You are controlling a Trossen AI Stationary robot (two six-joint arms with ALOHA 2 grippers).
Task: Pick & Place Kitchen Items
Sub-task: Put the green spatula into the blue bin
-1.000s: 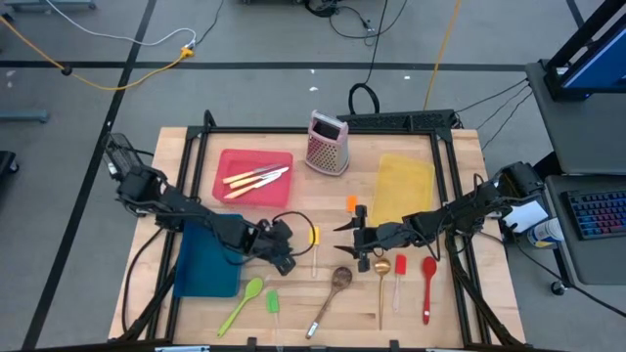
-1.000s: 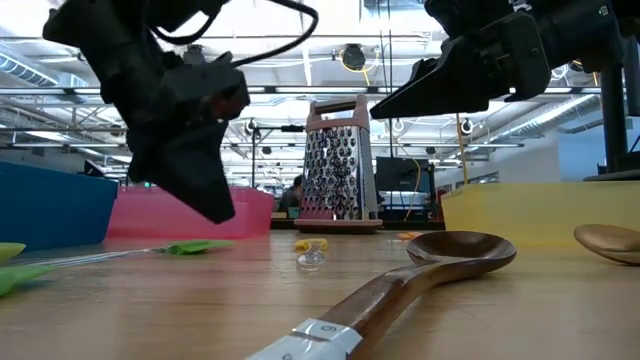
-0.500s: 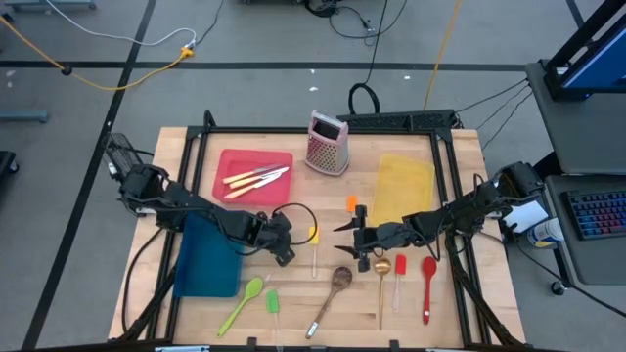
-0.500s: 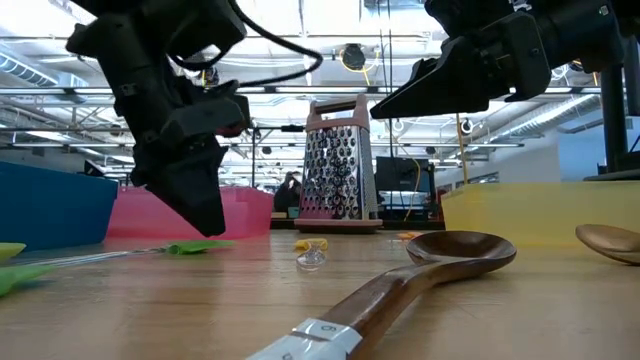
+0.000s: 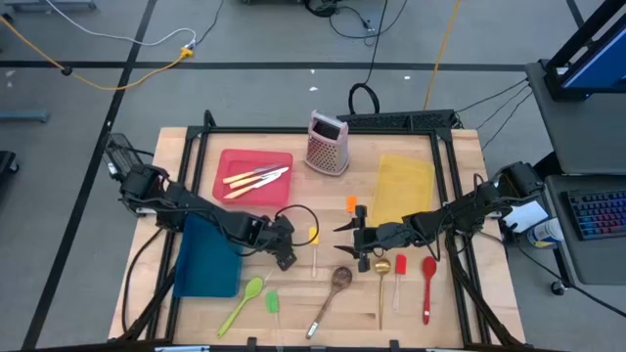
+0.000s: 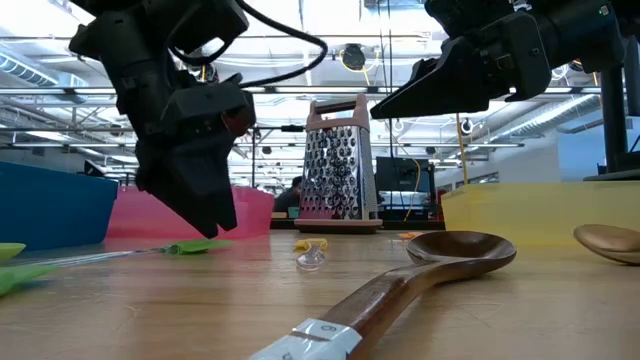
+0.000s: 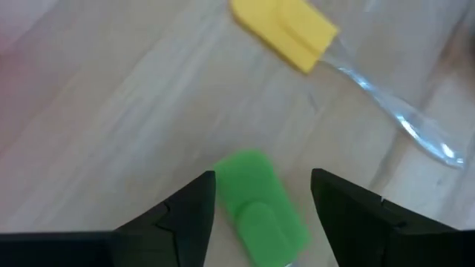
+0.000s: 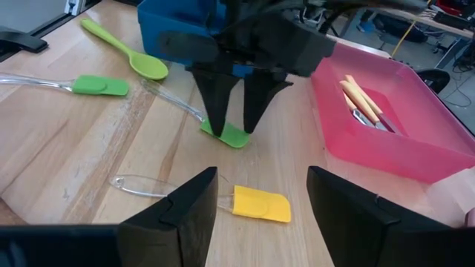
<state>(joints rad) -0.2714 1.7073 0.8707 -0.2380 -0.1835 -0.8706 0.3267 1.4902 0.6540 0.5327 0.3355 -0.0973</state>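
My left gripper (image 5: 286,256) is down near the middle of the table (image 5: 293,303), just off the blue bin (image 5: 207,259). Its fingers stand open, one on each side of a green spatula (image 7: 261,208) head; the right wrist view shows the fingertips (image 8: 220,111) straddling that head right at the wood, and I cannot tell whether they touch it. The spatula's clear handle runs forward and left to the bowl of the green spoon.

Just beside it lies the yellow spatula (image 7: 286,30), flat, its clear handle pointing toward the front edge.

My right gripper (image 5: 349,235) hangs above the table, right of centre, fingers spread and empty, pointing at the left gripper.

The pink tray (image 5: 235,156) at the back left holds the cream-handled knives (image 5: 256,178). A metal grater (image 5: 327,143) stands upright behind the centre, with the yellow tray (image 5: 405,186) to its right and an orange spatula (image 5: 351,203) beside that tray.

Along the front lie a green spoon (image 5: 243,301), a second green spatula (image 5: 273,304), a wooden spoon (image 5: 333,293), a gold spoon (image 5: 381,279), a red spatula (image 5: 400,274) and a red spoon (image 5: 428,284).
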